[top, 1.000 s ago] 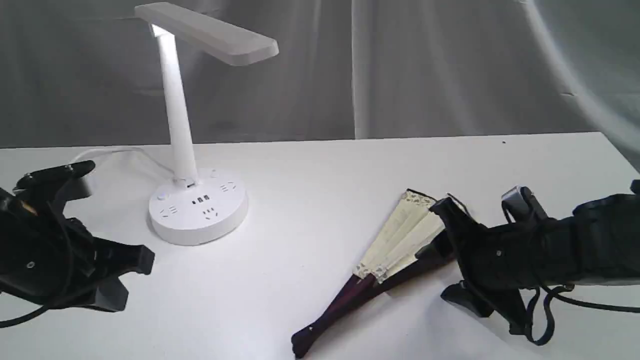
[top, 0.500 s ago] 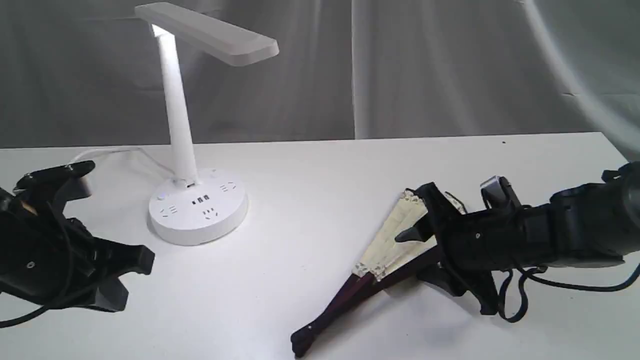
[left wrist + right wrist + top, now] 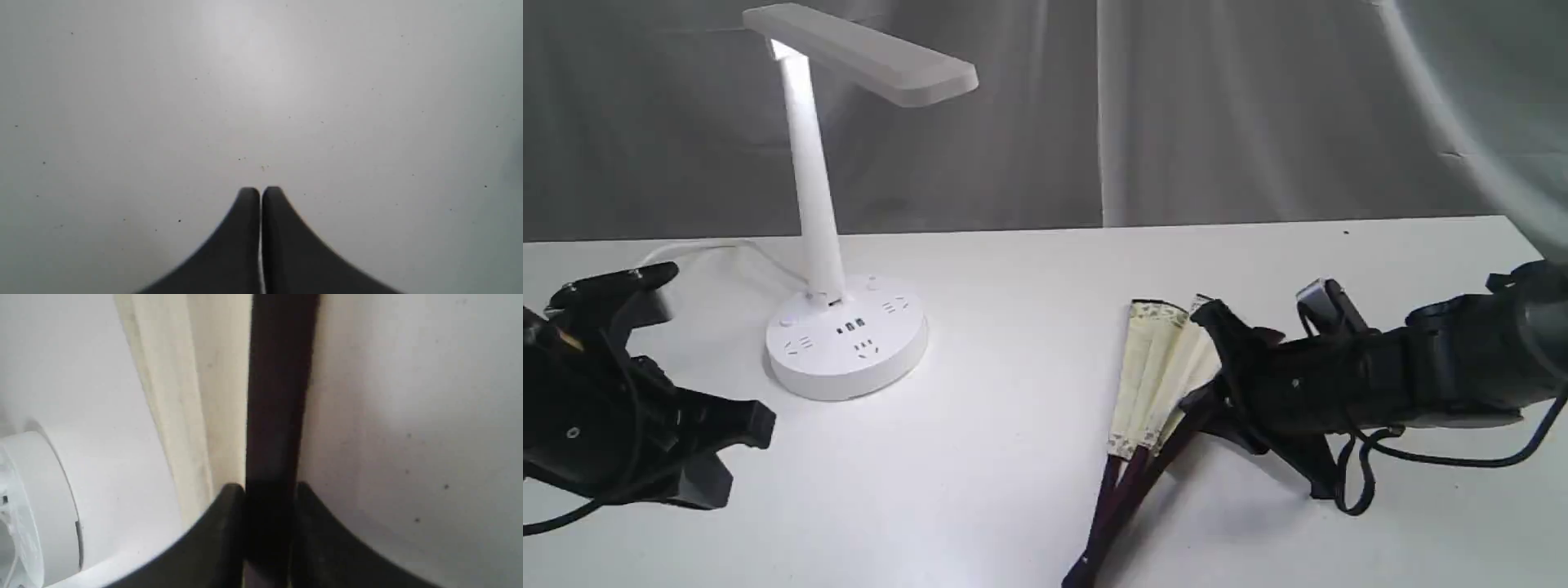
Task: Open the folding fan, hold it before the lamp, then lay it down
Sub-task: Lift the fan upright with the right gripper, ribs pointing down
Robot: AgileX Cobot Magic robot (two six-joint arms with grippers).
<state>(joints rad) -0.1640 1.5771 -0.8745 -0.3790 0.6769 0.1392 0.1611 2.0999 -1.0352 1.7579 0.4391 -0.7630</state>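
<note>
The fan (image 3: 1153, 371) lies part-spread on the bench (image 3: 1013, 269), well apart from the lamp (image 3: 810, 188). Your right tool (image 3: 269, 489) pinches its dark wooden guard (image 3: 278, 396); your left tool (image 3: 260, 190) is closed, empty. Light, fragile paper: hold wood only.

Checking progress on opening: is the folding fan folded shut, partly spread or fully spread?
Partly spread: the folding fan shows only a few cream pleats in a narrow wedge, one dark guard pinched by the right gripper.
</note>
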